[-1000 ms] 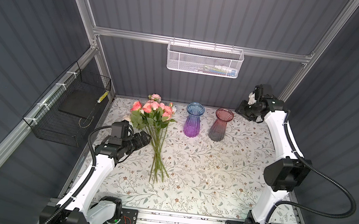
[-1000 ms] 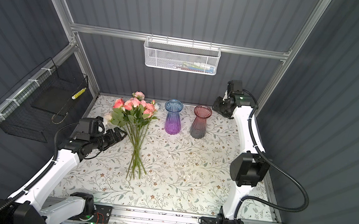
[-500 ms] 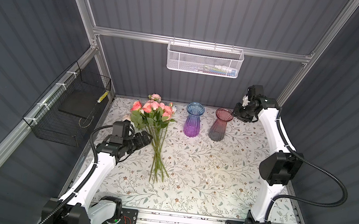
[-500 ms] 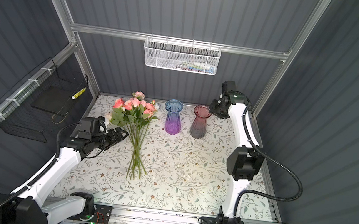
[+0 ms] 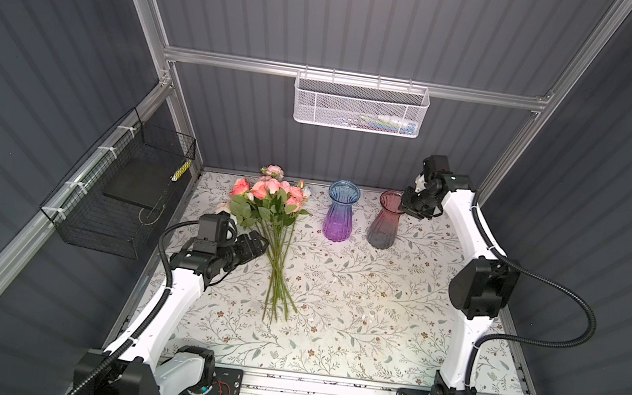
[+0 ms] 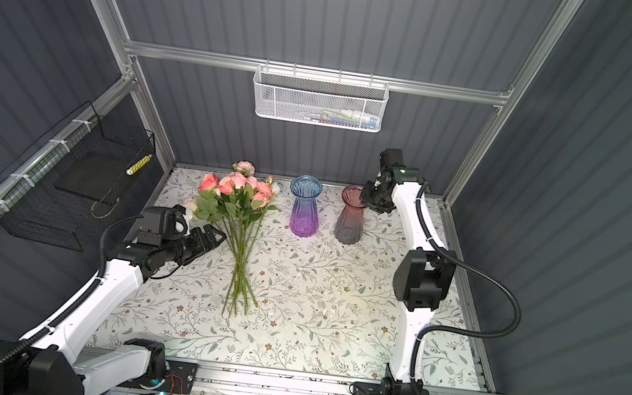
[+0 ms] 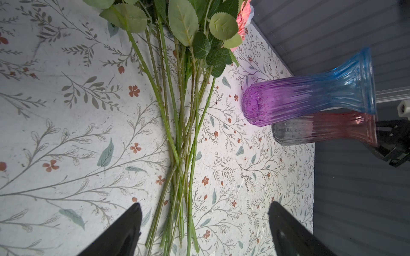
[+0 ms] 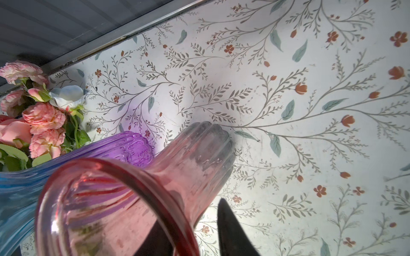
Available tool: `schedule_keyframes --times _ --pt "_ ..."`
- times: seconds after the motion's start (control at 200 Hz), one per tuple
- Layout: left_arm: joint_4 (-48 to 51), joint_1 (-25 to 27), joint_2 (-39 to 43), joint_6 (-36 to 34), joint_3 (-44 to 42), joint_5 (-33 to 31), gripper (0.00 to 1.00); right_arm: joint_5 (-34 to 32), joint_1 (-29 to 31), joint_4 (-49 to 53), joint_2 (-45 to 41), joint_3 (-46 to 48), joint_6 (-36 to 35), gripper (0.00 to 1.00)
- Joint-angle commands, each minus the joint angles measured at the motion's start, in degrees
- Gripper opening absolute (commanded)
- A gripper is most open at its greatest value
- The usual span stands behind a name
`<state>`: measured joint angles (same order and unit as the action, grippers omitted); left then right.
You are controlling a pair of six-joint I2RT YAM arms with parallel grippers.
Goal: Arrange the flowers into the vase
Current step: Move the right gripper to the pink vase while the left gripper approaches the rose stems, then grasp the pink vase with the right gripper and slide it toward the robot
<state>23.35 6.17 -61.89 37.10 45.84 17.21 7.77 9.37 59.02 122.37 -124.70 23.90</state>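
Floral-print table [image 5: 355, 296]: roses [image 5: 270, 209] lie flat just beside the blue-purple vase [image 5: 339, 214], pink vase [image 5: 385, 225] on its other side. Left tool [image 7: 204, 205] spread wide by the stems [image 7: 177, 133]; right tool [image 5: 408, 210] straddles the pink vase's rim, pinch unclear. Stems look light, springy: grab the bare bundle mid-length.

Blue vase [image 5: 340, 214] & red vase [image 5: 386, 225]: ribbed glass, glossy, see-through. Flowers [image 5: 270, 196]: petals look like cloth, matt; leaves w/ pressed veins & stems look plastic, slight sheen. Table [image 5: 375, 299]: printed sheet, smooth, mostly matt, some scuffs. White basket [image 5: 358, 106]: painted metal mesh. Black basket [image 5: 112, 199]: wire. Frame [image 5: 241, 63]: bare alu, satin. Walls [image 5: 373, 17]: ribbed grey panels, matt. Arms [image 5: 178, 301]: glossy white shells, matt black joints.
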Motion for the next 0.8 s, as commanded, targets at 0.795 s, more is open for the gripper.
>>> schedule_keyframes --times 0.795 --pt "6.97 -0.26 3.52 -2.52 3.73 -2.42 0.91 5.51 1.31 -7.77 -16.58 16.36 1.61 0.0"
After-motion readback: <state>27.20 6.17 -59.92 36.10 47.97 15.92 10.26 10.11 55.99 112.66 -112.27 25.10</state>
